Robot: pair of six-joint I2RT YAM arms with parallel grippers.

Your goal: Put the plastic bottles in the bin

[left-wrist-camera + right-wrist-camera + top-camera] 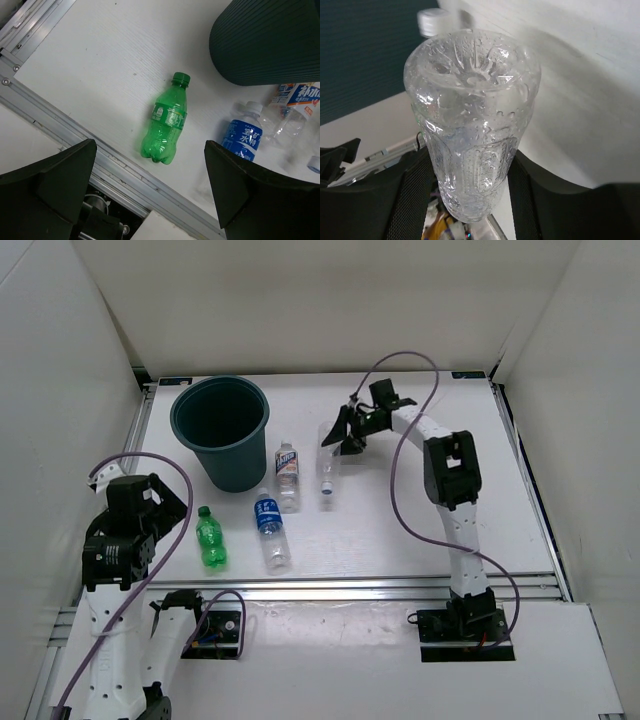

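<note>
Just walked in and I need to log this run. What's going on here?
Two robot arms are putting plastic bottles into the bin. The right gripper is shut on the plain clear bottle, to the right of the bin. The left gripper is open above the green bottle, not touching it. The blue-label bottle and the white-blue-label bottle lie on the table. No bottle shows in the bin.

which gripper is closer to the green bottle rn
Left. The left gripper hangs open just to the left of the green bottle in the top view. The right gripper is much farther off, up and to the right, shut on the plain clear bottle.
</note>
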